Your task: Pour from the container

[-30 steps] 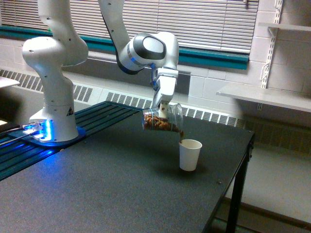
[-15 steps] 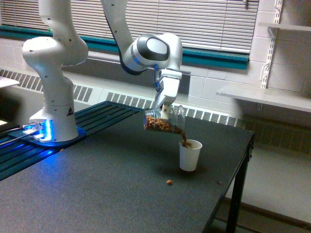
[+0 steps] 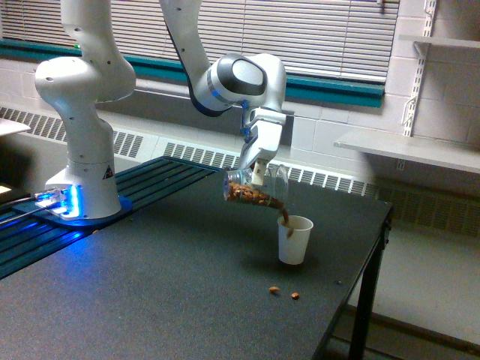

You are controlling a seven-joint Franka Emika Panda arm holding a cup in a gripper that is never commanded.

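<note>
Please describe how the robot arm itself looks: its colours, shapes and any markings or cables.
The arm is glossy white with rounded, bulbous joints. The wrist joint has a dark grey cap and a blue ring. The gripper is white and boxy. The base carries a small triangular warning sticker, glows blue at the foot, and has cables plugged in.

Clear glossy plastic container, matt white paper cup, speckled matt tabletop.

The arm bends down from its wrist, end effector clamped (fingers pointing downward).
</note>
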